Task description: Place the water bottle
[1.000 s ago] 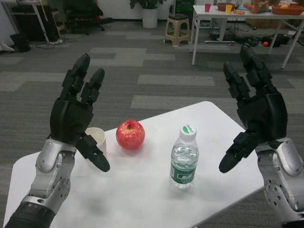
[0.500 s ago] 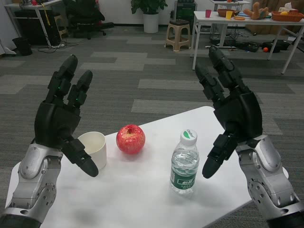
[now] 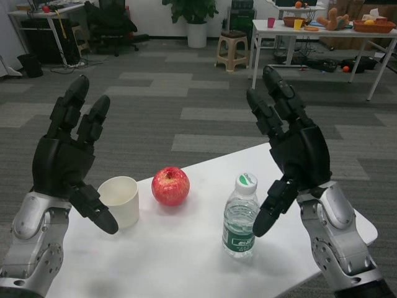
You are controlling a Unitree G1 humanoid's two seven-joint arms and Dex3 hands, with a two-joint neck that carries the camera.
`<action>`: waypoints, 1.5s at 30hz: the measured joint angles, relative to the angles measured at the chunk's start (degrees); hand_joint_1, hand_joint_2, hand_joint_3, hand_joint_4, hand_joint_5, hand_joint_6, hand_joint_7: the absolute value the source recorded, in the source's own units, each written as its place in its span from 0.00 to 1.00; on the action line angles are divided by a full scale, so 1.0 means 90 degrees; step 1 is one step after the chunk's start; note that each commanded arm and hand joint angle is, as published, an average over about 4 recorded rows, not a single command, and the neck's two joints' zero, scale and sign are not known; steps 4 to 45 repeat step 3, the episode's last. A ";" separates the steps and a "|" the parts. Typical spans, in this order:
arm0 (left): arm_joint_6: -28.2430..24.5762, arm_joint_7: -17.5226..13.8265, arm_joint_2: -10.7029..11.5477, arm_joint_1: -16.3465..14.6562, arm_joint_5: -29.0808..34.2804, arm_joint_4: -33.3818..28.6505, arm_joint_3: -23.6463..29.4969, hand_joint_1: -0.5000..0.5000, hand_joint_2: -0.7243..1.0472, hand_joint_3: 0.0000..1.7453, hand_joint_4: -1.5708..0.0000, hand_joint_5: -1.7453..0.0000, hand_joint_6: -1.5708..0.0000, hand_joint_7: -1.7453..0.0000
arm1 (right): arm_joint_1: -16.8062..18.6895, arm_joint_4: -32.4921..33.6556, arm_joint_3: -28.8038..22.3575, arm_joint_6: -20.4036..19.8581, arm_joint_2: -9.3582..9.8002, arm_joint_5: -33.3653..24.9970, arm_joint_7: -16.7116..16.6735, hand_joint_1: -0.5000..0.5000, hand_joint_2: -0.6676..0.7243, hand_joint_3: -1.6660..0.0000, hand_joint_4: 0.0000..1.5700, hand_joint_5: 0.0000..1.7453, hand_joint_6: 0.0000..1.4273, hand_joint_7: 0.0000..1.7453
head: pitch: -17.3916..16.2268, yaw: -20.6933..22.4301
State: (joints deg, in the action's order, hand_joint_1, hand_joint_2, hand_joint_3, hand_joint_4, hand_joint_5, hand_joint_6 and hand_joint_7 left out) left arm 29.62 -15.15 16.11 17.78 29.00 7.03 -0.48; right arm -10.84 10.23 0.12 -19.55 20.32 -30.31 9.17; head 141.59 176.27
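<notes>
Left forearm [image 3: 28, 248] cut off by the bottom and left edges; right forearm [image 3: 338, 248] cut off by the bottom edge. Counter [image 3: 186, 261]: near edge runs out of the picture below, left corner hidden behind the left forearm. Cup [image 3: 121, 200]: left side hidden behind the thumb of the left hand [image 3: 65, 164]. Water bottle [image 3: 240, 216]: label print too small to read. Thumb tip of the right hand [image 3: 291, 149] lies just beside the bottle; contact cannot be told. Some items on the far tables [image 3: 322, 25] too small to identify.
</notes>
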 measured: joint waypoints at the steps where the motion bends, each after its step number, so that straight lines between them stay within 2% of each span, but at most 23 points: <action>1: 0.0001 -0.0007 0.0047 0.0000 0.0058 0.0001 0.0001 0.00 0.00 0.05 1.00 0.88 1.00 0.92 | -0.0009 -0.0023 -0.0002 0.0020 -0.0084 0.0056 0.0000 0.04 0.93 1.00 0.00 0.00 0.00 0.00 | -0.0005 0.0037; 3: 0.0003 -0.0011 0.0088 0.0001 0.0136 0.0002 0.0004 0.00 0.00 0.05 1.00 0.88 1.00 0.92 | -0.0022 -0.0065 -0.0006 0.0045 -0.0205 0.0126 -0.0001 0.04 0.95 1.00 0.00 0.00 0.00 0.00 | -0.0011 0.0080; 45: 0.0003 -0.0011 0.0088 0.0001 0.0136 0.0002 0.0004 0.00 0.00 0.05 1.00 0.88 1.00 0.92 | -0.0022 -0.0065 -0.0006 0.0045 -0.0205 0.0126 -0.0001 0.04 0.95 1.00 0.00 0.00 0.00 0.00 | -0.0011 0.0080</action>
